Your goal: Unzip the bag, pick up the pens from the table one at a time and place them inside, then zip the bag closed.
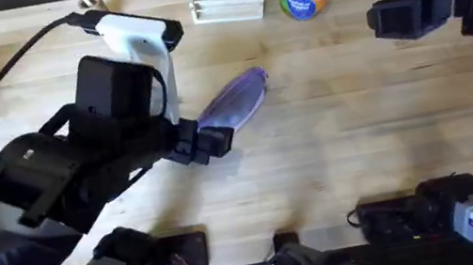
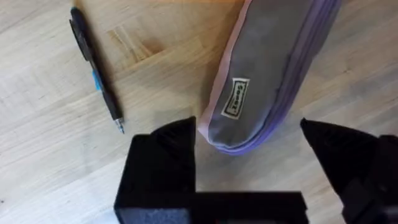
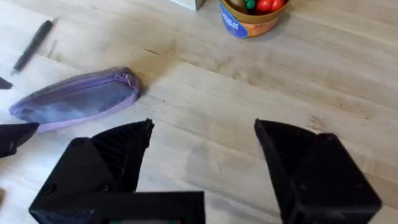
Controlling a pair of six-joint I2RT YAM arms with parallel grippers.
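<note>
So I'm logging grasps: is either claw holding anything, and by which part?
Nothing is held. The left claw is open around the bag's end; the right claw is open over bare table.

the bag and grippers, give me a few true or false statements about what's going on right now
1. The left gripper is open, its fingers either side of one end of the bag. True.
2. The bag is held off the table. False: it lies flat on the wood.
3. A pen lies on the table beside the bag. True.
4. The right gripper is shut on a pen. False: it is open and holds nothing.
5. The bag's zipper is wide open with pens sticking out. False: the bag looks closed and no pens stick out of it.
</note>
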